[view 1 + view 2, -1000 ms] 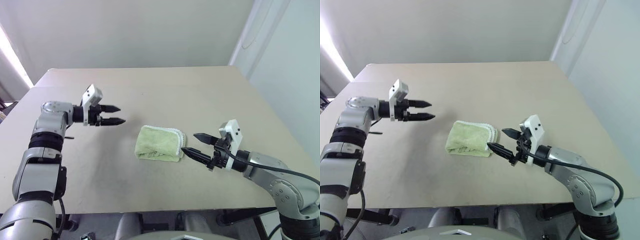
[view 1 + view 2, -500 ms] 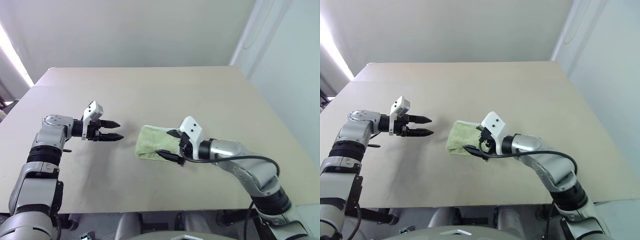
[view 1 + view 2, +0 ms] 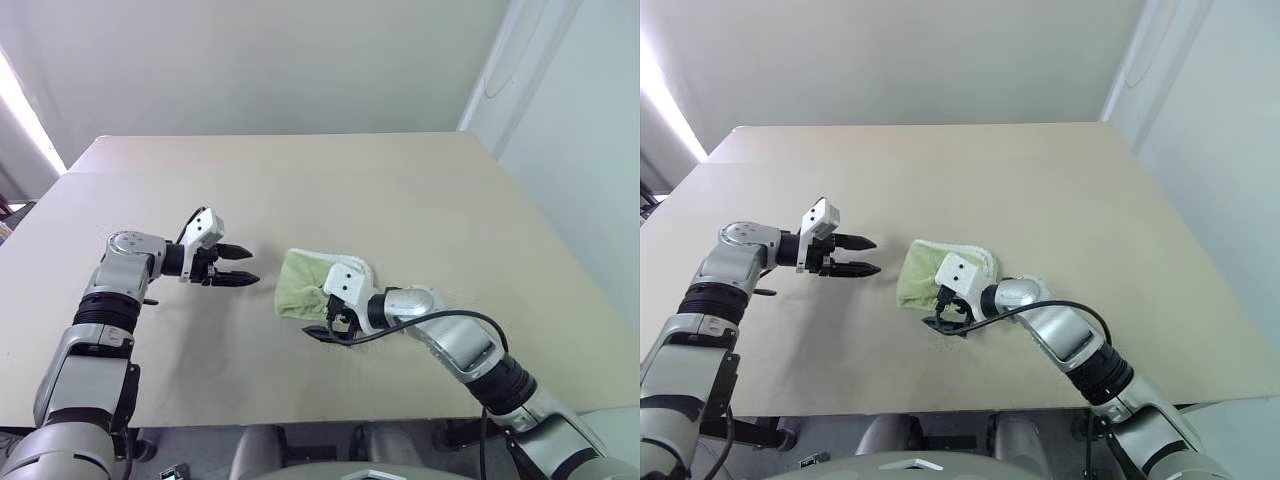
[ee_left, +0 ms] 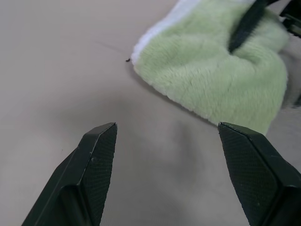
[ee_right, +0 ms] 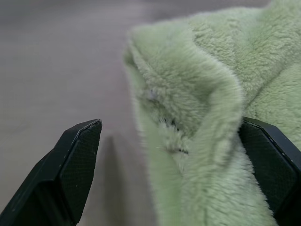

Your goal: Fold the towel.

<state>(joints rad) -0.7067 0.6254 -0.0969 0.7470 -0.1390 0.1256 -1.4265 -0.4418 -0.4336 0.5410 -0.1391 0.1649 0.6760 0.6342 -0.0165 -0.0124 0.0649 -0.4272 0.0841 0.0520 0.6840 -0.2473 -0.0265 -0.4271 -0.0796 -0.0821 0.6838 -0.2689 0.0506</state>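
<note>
The towel (image 3: 303, 283) lies folded into a small light-green pad on the tan table (image 3: 400, 180), its pale hem (image 3: 356, 266) on the right side. My right gripper (image 3: 322, 315) is open at the towel's near edge. In the right wrist view a thick fold of the towel (image 5: 188, 113) sits between its fingers (image 5: 77, 165), closer to one of them. My left gripper (image 3: 254, 266) hovers open just left of the towel, pointing at it, with nothing between its fingers (image 4: 96, 155). In the left wrist view a black finger of the right gripper (image 4: 247, 23) rests on the towel (image 4: 211, 80).
Bare tabletop surrounds the towel on all sides. The table's front edge (image 3: 300, 420) runs close below the right arm. A pale wall stands behind and to the right of the table.
My right arm swung left and down from beside the towel's right edge, rolling its wrist, and now straddles the near edge. The left gripper sank slightly toward the towel.
</note>
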